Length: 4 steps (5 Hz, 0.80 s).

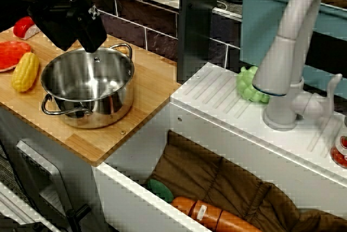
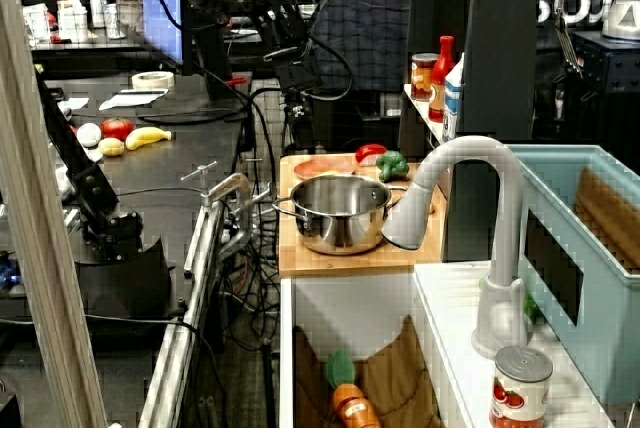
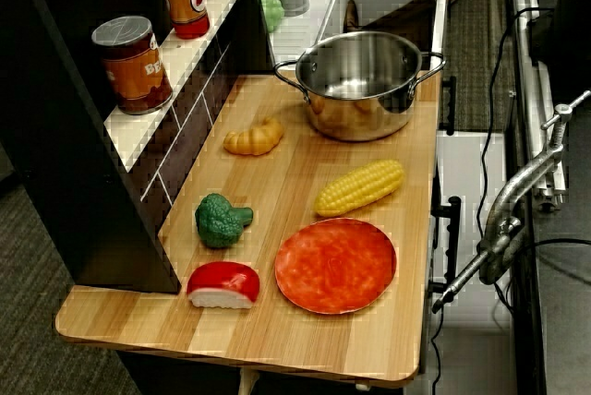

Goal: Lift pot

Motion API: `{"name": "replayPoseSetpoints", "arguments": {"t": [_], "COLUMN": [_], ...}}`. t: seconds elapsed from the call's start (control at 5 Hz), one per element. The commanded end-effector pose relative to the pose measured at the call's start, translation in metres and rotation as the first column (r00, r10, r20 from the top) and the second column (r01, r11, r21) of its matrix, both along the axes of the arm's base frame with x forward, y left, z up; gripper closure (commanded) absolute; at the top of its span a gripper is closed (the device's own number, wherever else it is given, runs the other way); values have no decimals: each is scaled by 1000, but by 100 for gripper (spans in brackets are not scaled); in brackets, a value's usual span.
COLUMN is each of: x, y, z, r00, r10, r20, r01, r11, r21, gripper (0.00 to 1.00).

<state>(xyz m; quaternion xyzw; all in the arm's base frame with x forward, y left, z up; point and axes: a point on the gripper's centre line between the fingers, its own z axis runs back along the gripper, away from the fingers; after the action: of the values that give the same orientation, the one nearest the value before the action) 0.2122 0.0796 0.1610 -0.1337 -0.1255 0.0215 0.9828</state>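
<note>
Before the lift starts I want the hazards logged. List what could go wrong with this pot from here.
1. The pot stands near the counter's edge by the sink, so a slipped grasp could tip it over that edge.
2. The gripper hangs over the far rim; gripping one side may tilt the pot.
3. The corn lies close by and could get knocked.

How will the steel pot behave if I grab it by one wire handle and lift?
The pot looks rigid, and it appears empty, so probably light for its size. Held by one looped handle, it would likely tilt toward the far side. Its polished wall looks slippery, so the handle seems the safer grip.
</note>
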Motion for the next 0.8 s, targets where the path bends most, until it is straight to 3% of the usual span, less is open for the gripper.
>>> {"name": "replayPoseSetpoints", "arguments": {"t": [0.0, 0.2, 0.4, 0.6], "x": [0, 1, 7, 11], "y": [0, 2, 4, 9], "z": [0, 1, -6, -12], "r00": [1000, 997, 997, 997], "r10": [0, -58, -75, -75], "r20": [0, 51, 33, 15], "r01": [0, 56, 74, 75], "r11": [1000, 998, 997, 997], "r21": [0, 26, 38, 22], "gripper": [0, 0, 0, 0]}}
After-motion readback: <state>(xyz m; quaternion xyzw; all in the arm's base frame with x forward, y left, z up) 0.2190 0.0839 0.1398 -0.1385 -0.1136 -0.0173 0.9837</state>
